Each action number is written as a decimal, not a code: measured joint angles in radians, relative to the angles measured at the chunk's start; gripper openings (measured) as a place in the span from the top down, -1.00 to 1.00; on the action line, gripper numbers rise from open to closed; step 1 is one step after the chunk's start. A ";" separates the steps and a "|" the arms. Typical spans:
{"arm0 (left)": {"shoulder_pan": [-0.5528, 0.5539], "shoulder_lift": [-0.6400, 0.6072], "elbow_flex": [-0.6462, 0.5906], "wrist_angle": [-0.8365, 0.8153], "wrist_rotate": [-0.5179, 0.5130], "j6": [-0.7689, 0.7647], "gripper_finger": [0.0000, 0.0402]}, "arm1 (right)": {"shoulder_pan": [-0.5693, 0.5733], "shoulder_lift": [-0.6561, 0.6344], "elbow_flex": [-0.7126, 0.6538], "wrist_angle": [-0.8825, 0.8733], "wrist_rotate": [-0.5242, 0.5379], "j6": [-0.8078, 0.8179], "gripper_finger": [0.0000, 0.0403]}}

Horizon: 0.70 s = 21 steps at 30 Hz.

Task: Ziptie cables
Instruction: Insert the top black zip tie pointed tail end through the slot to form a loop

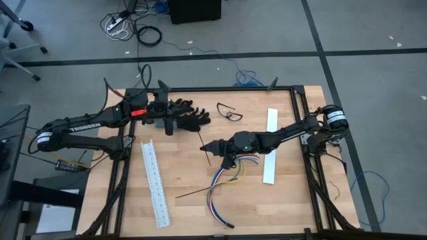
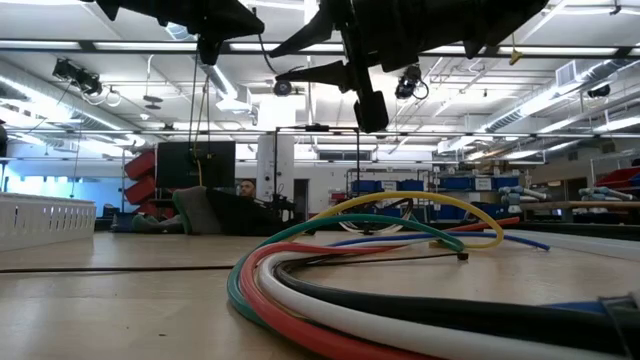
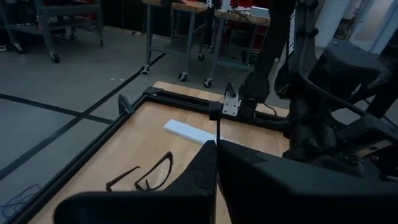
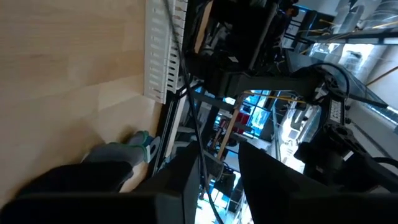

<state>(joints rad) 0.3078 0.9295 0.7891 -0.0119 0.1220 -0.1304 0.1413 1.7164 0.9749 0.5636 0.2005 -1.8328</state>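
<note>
The cables [image 1: 227, 180], a loose bundle of yellow, blue, green and other thin wires, lie curved on the table near its middle and fill the foreground of the low view [image 2: 380, 240]. Just beyond their far end hovers my right gripper [image 1: 209, 149], above the table and rolled onto its side, with a thin black zip tie [image 1: 204, 140] in it. My left gripper [image 1: 184, 109] hangs shut farther back, pointing toward the table's right. In the left wrist view a short black strip [image 3: 219, 127] rises from its fingertips [image 3: 211, 162]; whether it is held I cannot tell. My right gripper has the zip tie between its two fingers, partway along its length [image 4: 198, 152]. The strip lies against one finger's inner face, and a gap shows beside it, so the exact hold stays unclear. The fingers come nearly level from the table's right, across the strip. It hangs clear of the table, its free end [image 1: 201, 133] toward the far left.
A second thin dark strip [image 1: 199, 192] lies on the table left of the cables. A long slotted white strip [image 1: 155, 183] lies at the near left, a plain white strip [image 1: 270, 150] at the right, and a pair of glasses [image 1: 229, 113] at the far middle.
</note>
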 joint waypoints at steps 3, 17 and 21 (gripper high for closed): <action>0.007 0.000 0.000 -0.007 0.002 0.007 1.00 | 0.000 0.000 0.000 0.000 0.000 0.001 0.50; 0.004 0.066 -0.001 0.044 0.088 0.043 1.00 | 0.000 0.000 0.000 0.007 0.004 0.245 0.98; -0.025 0.103 -0.001 0.068 0.085 0.150 1.00 | 0.000 0.000 0.000 0.023 -0.015 0.604 0.99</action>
<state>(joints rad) 0.2832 1.0328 0.7883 0.0560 0.2065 0.0197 0.1410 1.7164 0.9749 0.5869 0.1853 -1.2284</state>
